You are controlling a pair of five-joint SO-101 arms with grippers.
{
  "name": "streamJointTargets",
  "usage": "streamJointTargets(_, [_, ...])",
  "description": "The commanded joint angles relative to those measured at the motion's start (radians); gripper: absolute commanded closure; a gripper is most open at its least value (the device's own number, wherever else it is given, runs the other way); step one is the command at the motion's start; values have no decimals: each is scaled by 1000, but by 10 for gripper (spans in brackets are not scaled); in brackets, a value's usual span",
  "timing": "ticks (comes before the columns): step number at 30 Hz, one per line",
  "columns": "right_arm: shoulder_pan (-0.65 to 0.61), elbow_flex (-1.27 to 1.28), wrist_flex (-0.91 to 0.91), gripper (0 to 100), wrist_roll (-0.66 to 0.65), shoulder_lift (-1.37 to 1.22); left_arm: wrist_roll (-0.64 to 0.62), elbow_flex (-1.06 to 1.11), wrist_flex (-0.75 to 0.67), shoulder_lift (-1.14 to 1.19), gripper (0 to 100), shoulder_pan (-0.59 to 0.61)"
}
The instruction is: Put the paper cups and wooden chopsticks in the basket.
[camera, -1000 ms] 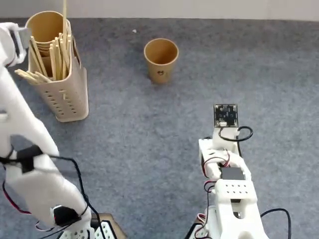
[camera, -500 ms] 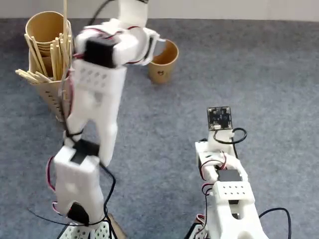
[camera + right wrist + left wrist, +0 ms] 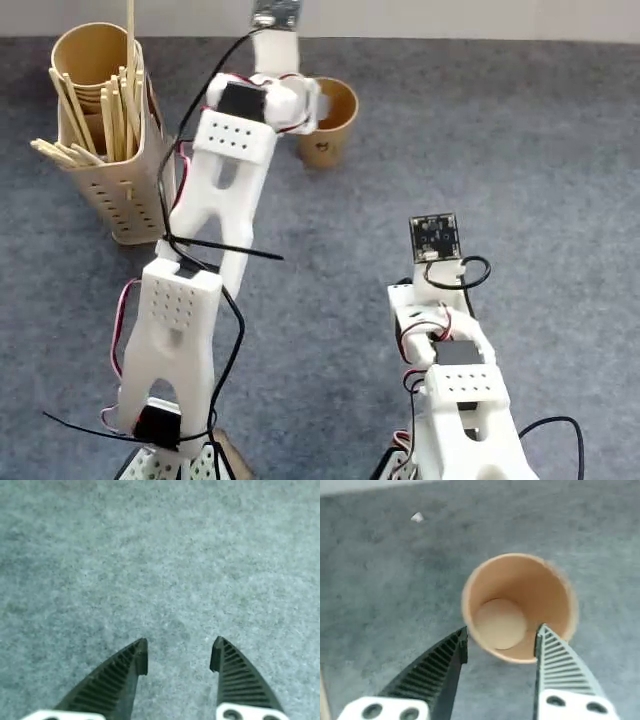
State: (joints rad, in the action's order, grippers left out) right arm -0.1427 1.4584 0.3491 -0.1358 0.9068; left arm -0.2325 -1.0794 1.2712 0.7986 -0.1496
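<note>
Your left arm point(image 3: 230, 170) is stretched far forward, the left gripper point(image 3: 501, 632) with fingers spread above the upright paper cup point(image 3: 520, 605) at far centre. Far left, the basket point(image 3: 135, 205) holds stacked cups point(image 3: 90, 55) and chopsticks point(image 3: 110, 110). Your right gripper point(image 3: 178, 652) also has its fingers spread.

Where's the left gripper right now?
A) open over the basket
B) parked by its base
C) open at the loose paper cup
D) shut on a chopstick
C: the left gripper is open, its fingertips at the rim of the paper cup, away from the basket.
</note>
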Motion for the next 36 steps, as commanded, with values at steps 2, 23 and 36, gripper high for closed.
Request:
streamJointTargets(2, [-12, -8, -16, 786, -11, 27, -9, -4, -18, 7, 797, 30])
streamJointTargets(23, [-13, -8, -18, 786, -11, 24, 181, -337, 92, 182, 994, -27])
streamJointTargets(36, [-13, -8, -18, 786, -12, 21, 295, -578, 282, -366, 995, 128])
